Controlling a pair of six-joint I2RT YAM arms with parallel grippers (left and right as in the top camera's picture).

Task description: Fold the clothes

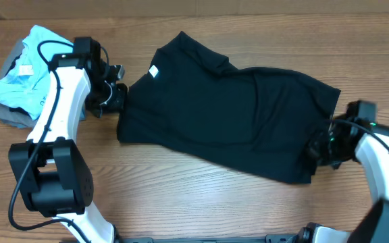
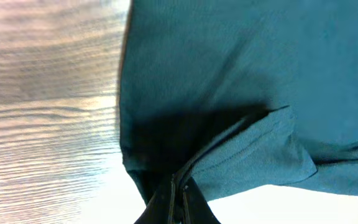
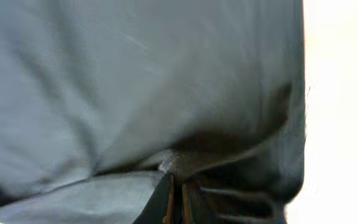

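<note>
Clamping black shirt (image 1: 228, 108) at opposite ends, left claw (image 1: 118, 94) & right claw (image 1: 317, 145) are pinching fabric (prob. folded once, more folds pending).

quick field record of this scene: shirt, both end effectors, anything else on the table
shirt: black, lying rumpled across the table
left end effector: shut on the shirt edge nearest the blue garment
right end effector: shut on the opposite shirt edge
other clothes: blue garment on top of a grey garment, apart from the shirt
</note>
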